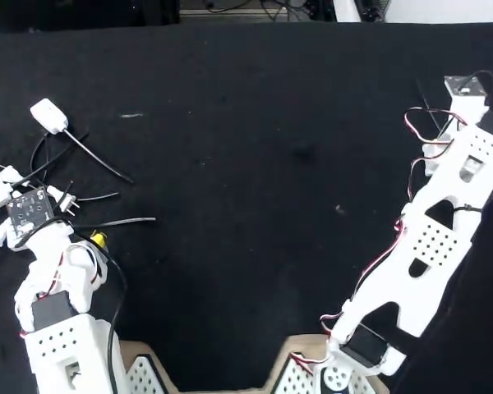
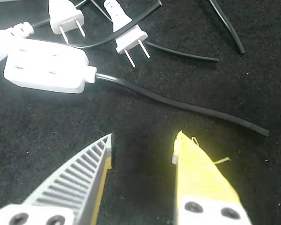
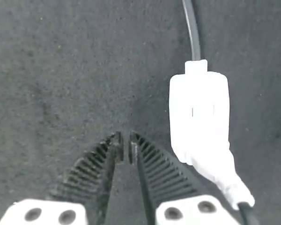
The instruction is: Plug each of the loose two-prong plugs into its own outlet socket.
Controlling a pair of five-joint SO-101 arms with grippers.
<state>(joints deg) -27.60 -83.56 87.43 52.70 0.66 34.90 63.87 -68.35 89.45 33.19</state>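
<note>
Your left arm (image 1: 62,345) and right arm (image 1: 435,238) are white perforated plastic with red-and-white wires (image 1: 398,238); left gripper (image 2: 143,140) has one grey finger and one yellow; right gripper (image 3: 125,138) is ribbed black.

Black cloth (image 1: 246,164) covering table, carrying pale lint streak (image 1: 131,116). Tangled cables (image 1: 263,8) lying beyond far edge. White panel (image 1: 444,10) showing past far right corner. Tan board (image 1: 135,351) peeking out at near edge.

The table (image 1: 246,164) is black and faintly speckled. The outlet block (image 2: 47,70) and plugs (image 2: 131,42) are white, with silver prongs and black cords (image 2: 192,108). The left gripper (image 2: 143,140) pairs a ribbed grey finger (image 2: 79,178) with a yellow finger (image 2: 196,173). The right gripper (image 3: 125,138) is black and ribbed. The second outlet (image 3: 199,117) is white. The right arm (image 1: 431,246) is white with dotted holes and red-and-white wires.
</note>
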